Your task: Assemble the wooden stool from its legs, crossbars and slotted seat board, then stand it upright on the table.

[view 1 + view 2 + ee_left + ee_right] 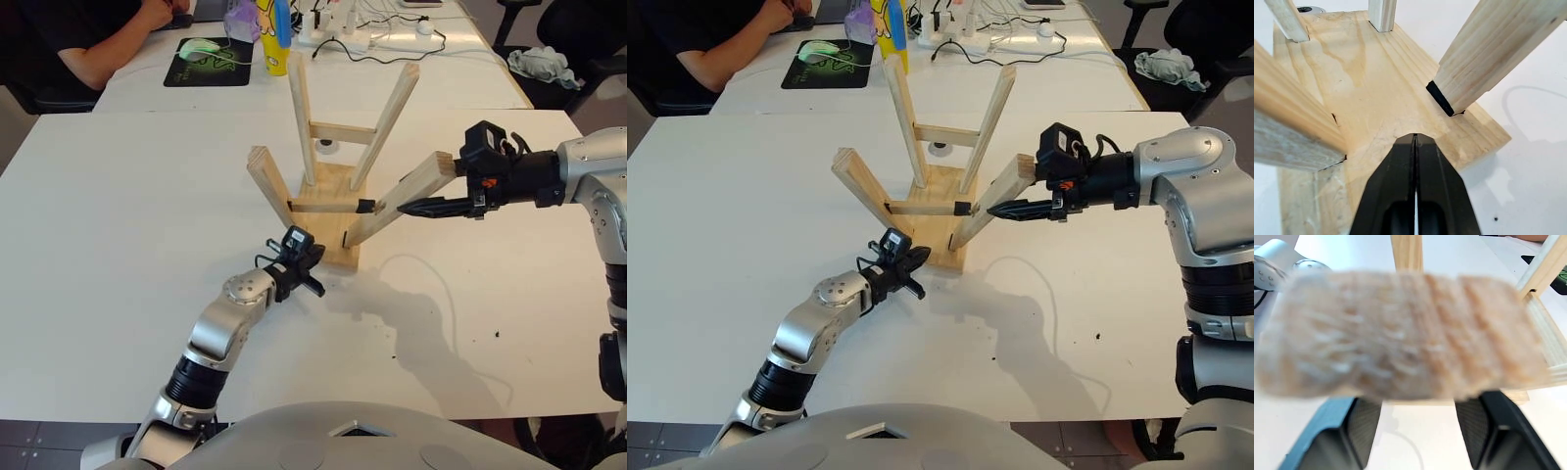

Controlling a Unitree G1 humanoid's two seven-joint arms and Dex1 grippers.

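The wooden stool lies upside down, its slotted seat board [343, 250] flat on the white table [127, 215] and its legs pointing up. One crossbar [343, 132] joins the two far legs; another [328, 206] joins the two splayed near legs. My left gripper [315, 284] is shut and empty, its tips [1414, 136] at the board's near edge between those legs. My right gripper [404, 208] is closed on the near right leg [416, 188]. That leg's blurred end [1400, 333] sits above its fingers [1352, 431].
A small round part [326, 145] lies on the table behind the stool. On the far table are a mouse pad with a mouse [208, 59], a yellow bottle [276, 49] and cables; a cloth [544, 64] is on a chair. Open table surface lies left and front right.
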